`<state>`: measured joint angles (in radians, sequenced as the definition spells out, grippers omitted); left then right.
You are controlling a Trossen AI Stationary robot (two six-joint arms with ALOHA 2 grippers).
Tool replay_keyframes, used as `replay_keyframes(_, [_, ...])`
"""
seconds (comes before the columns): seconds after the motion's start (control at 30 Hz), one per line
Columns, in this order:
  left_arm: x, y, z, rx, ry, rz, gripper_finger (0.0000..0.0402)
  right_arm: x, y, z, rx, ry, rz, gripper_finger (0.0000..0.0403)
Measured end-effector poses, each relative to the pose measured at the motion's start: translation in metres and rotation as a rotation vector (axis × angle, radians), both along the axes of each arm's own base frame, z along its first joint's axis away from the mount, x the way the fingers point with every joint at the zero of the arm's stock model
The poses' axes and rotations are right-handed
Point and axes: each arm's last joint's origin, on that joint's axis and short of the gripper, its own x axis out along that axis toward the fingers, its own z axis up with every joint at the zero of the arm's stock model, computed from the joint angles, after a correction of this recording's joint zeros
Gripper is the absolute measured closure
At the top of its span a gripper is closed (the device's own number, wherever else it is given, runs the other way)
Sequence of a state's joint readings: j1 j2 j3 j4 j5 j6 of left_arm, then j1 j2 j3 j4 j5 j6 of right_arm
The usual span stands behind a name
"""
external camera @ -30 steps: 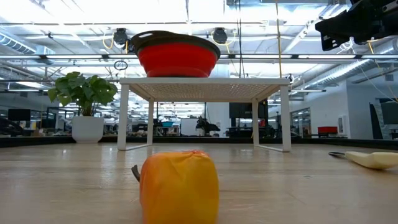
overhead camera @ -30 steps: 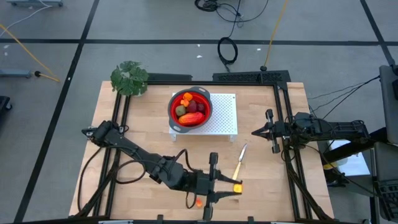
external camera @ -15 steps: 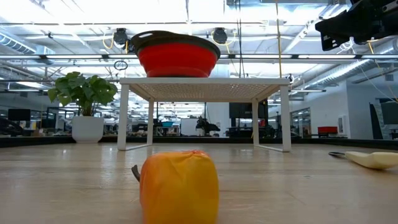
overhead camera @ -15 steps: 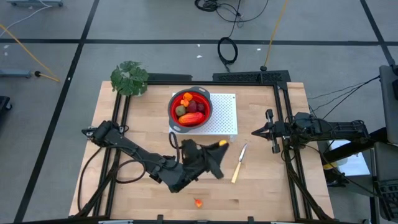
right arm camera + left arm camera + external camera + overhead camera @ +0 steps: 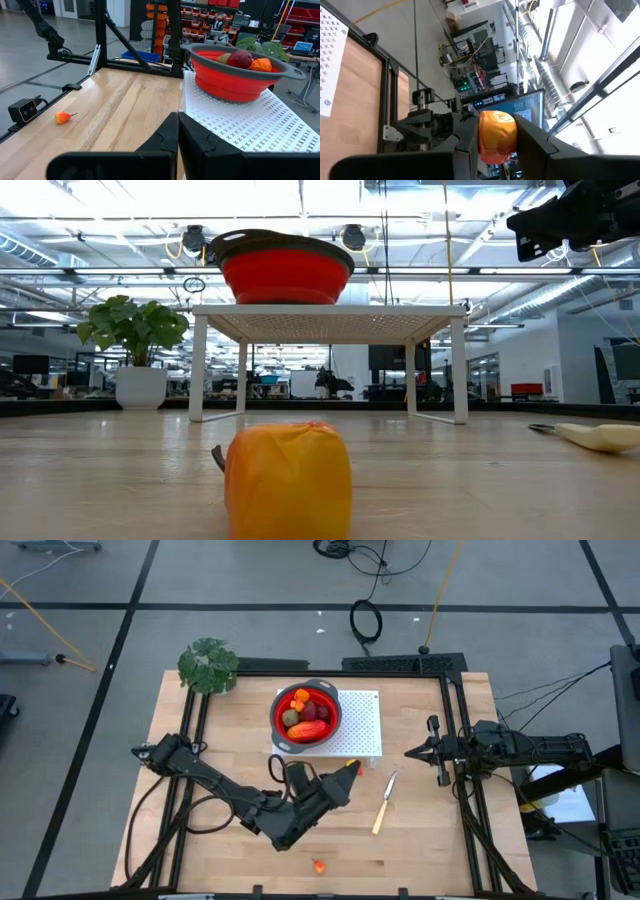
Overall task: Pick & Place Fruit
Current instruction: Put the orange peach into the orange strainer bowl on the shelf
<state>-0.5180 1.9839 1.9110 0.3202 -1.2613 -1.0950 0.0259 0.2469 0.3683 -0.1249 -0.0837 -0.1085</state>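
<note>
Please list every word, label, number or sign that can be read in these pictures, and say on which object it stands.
There is no readable text in any view.
The white rack under the red bowl carries only a pattern of small crosses, not letters.
The screens behind the orange fruit in the left gripper are too blurred to read.
The red bins on the far shelves show no legible labels.

We see that our left gripper, which a second ago sat high toward the table's near edge, has carried the orange fruit it was already holding across to beside the white rack, nearer the red bowl.
</note>
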Motion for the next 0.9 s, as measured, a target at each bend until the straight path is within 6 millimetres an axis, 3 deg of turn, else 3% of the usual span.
replay_keyframes(0.13, [0.001, 0.002, 0.000, 0.056, 0.052, 0.009, 0.0304, 0.000, 0.000, 0.000, 0.000, 0.000, 0.000, 0.0403])
replay_keyframes(0.33, [0.006, 0.010, 0.000, 0.331, 0.300, 0.030, 0.0305, 0.000, 0.000, 0.000, 0.000, 0.000, 0.000, 0.0403])
replay_keyframes(0.5, [0.010, 0.023, -0.001, 0.459, 0.449, 0.059, 0.0305, 0.000, 0.000, 0.000, 0.000, 0.000, 0.000, 0.0403])
replay_keyframes(0.67, [0.005, 0.048, -0.004, 0.479, 0.592, 0.021, 0.0305, 0.000, 0.000, 0.000, 0.000, -0.001, -0.001, 0.0403])
replay_keyframes(0.9, [-0.013, 0.099, -0.008, 0.372, 0.774, -0.092, 0.0305, 0.000, 0.000, 0.000, 0.000, -0.001, -0.003, 0.0403])
